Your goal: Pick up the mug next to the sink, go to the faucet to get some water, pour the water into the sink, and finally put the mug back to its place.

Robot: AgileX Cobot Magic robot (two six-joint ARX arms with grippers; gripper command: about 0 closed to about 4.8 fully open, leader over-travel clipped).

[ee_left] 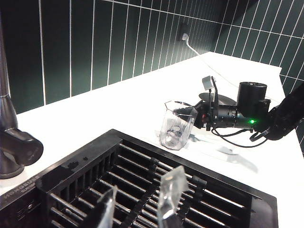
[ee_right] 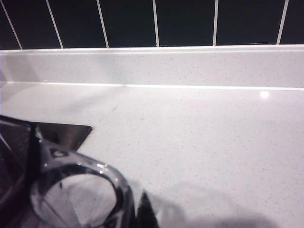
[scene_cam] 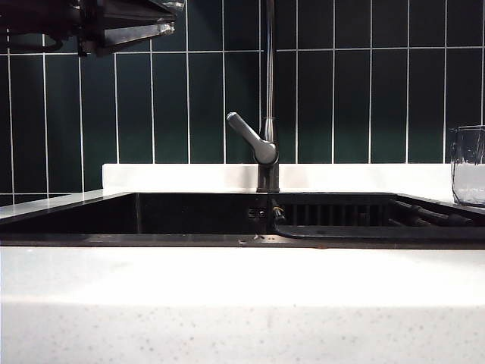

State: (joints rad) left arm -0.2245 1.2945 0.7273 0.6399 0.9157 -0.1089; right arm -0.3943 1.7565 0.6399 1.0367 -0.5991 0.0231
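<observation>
Mug (ee_left: 176,125) stands upright on the white surface (ee_left: 128,102) just beside the sink's (ee_left: 71,167) right rim, near the back wall. The right claw (ee_left: 190,115) is at the mug's rim, one finger inside and one outside, closed on its wall. The left claw (ee_left: 142,202) hangs above the sink's left basin with its clear fingers apart, holding nothing. The faucet (scene_cam: 267,144) rises at the sink's back edge

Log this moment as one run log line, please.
stage: grasping | right gripper: at mug rim on counter beside sink | left gripper: open over sink's left basin | faucet: untouched
</observation>
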